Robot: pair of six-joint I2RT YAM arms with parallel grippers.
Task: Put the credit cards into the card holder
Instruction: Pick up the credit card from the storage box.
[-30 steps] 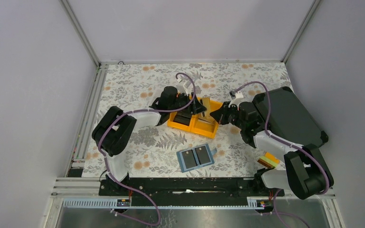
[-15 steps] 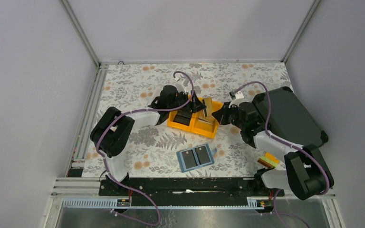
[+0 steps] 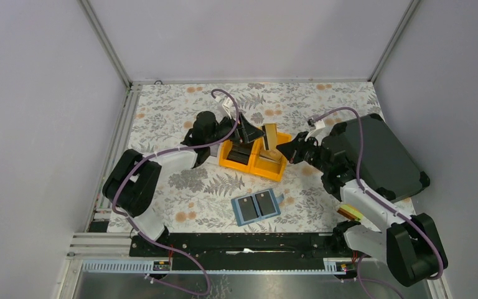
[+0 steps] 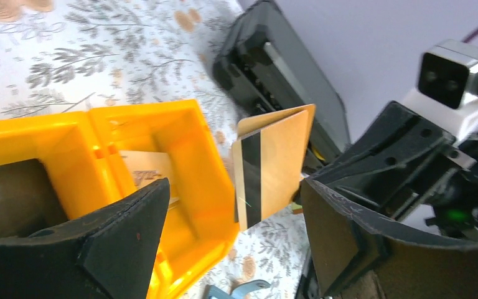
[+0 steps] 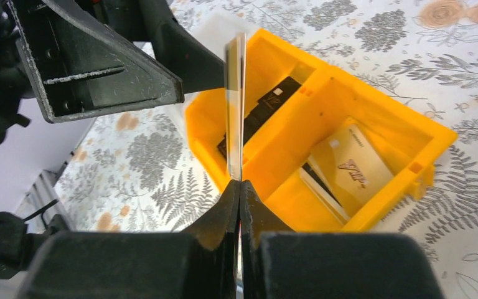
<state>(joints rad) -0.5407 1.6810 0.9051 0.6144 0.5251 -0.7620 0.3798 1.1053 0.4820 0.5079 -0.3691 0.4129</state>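
From above, you see the orange bin (image 3: 267, 171) in the middle of the desk (image 3: 180, 106). Your right hand (image 3: 284, 147) pinches a gold card (image 3: 270, 136) and holds it up over the bin's far side. Your left hand (image 3: 249, 133) hangs over the bin too, just beside that card. The blue card holder (image 3: 258, 206) lies open on the near side of the bin, with two dark cards (image 3: 247, 205) in it.

In the left wrist view, the left hand's fingers (image 4: 118, 230) stand wide apart and hold nothing. The gold card stands between them, above the bin's edge.

In the right wrist view, the right hand is squeezed shut on the card's bottom edge. A pale card (image 5: 351, 165) lies inside the bin.
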